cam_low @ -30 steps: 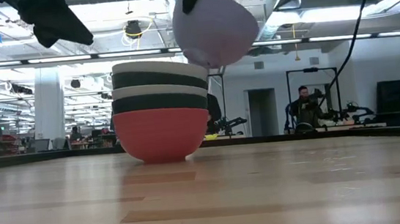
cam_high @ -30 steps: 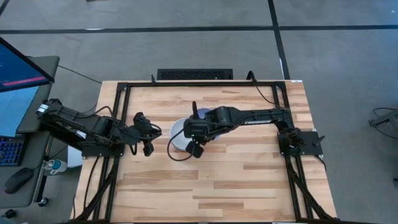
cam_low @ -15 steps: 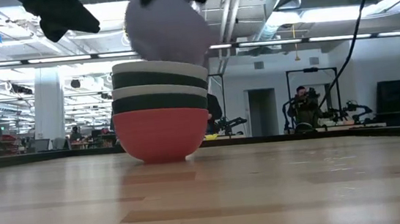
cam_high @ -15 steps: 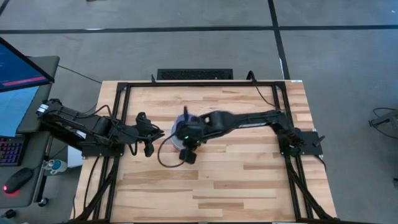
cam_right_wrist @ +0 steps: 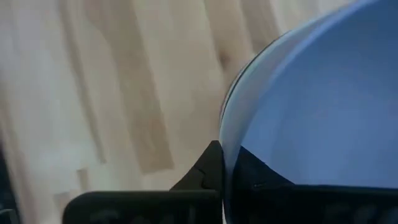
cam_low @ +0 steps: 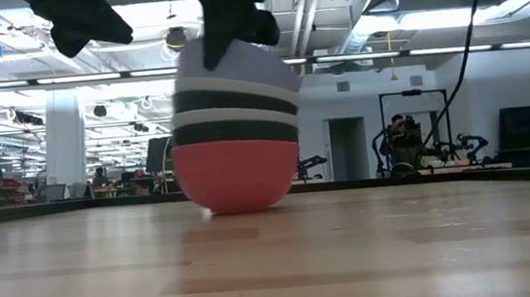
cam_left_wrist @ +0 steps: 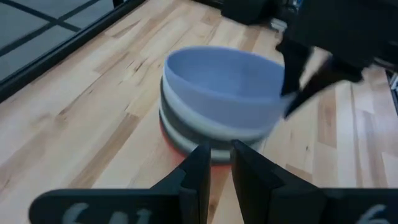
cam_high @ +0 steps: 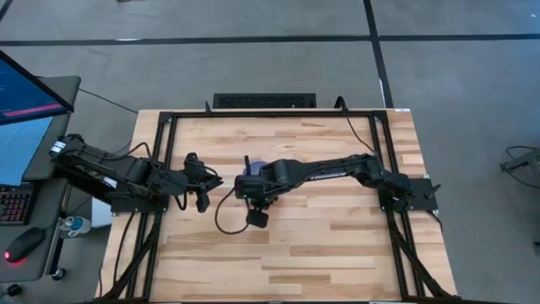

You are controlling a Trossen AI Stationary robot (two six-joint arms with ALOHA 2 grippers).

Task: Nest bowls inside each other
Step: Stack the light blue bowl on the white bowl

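Since a second ago the blue bowl [cam_low: 238, 65] has come down from beside the stack [cam_low: 236, 151] into its top; stack now shifted, tilted. Right gripper [cam_high: 247, 187] pinches the blue bowl's rim, fingers [cam_right_wrist: 211, 168] clamped on it. Left gripper [cam_high: 202, 179] waits just beside the stack, fingers [cam_left_wrist: 198, 177] nearly together, holding nothing. Stack mid-table [cam_high: 337, 228].

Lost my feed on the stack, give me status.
Right hand shut on lavender-blue bowl, seating it on the bowl stack, which sits tilted. Left hand nearly shut, empty, hovering beside the stack. Nothing in the way.
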